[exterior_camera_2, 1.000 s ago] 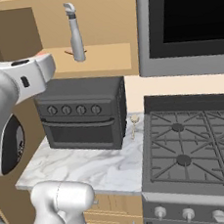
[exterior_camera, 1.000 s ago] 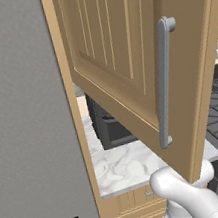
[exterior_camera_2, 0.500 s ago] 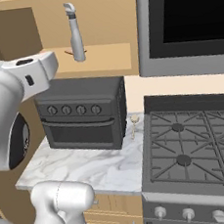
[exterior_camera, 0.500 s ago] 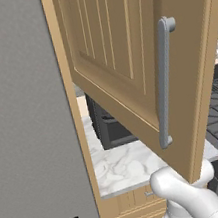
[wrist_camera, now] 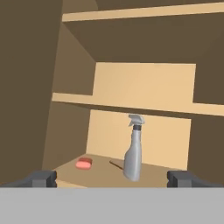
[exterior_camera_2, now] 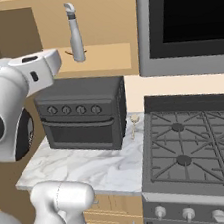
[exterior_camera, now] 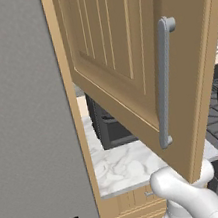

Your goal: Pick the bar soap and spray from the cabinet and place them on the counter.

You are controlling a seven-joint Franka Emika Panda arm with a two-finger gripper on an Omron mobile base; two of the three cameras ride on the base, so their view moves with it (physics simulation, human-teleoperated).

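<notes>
The cabinet [exterior_camera: 124, 67] hangs on the wall with its grooved door swung wide open, the long grey bar handle [exterior_camera: 165, 83] running down the door's free edge. To its left stands a tall grey refrigerator [exterior_camera: 27, 120] with a dark panel low on its front. Inside the cabinet, bare tan shelves step upward, and the lowest shelf [wrist_camera: 153, 175] carries both task items.

Below the cabinet lies the white marble bench [exterior_camera_2: 91, 168], grey-veined, with a dark toaster oven [exterior_camera_2: 82, 115] sitting on it against the wall. Just to the right of the bench is the black stove top [exterior_camera_2: 197, 148] with its grates, and above that a dark microwave front [exterior_camera_2: 187, 21]. A small pale object [exterior_camera_2: 133, 124] stands on the bench between the oven and the stove; it is too small to identify.

The white arm [exterior_camera_2: 19, 105] reaches up towards the open cabinet from the lower left of the right base view. The gripper [wrist_camera: 111, 179] faces the lowest shelf, its jaws spread fully apart and holding nothing; the two dark fingertips [wrist_camera: 41, 178] sit far out to either side.

The spray [wrist_camera: 133, 151], a grey bottle with a trigger head, stands upright on the lowest shelf. The bar soap [wrist_camera: 83, 163], small and pink, lies flat to its left on the same shelf, clearly apart from the bottle.
</notes>
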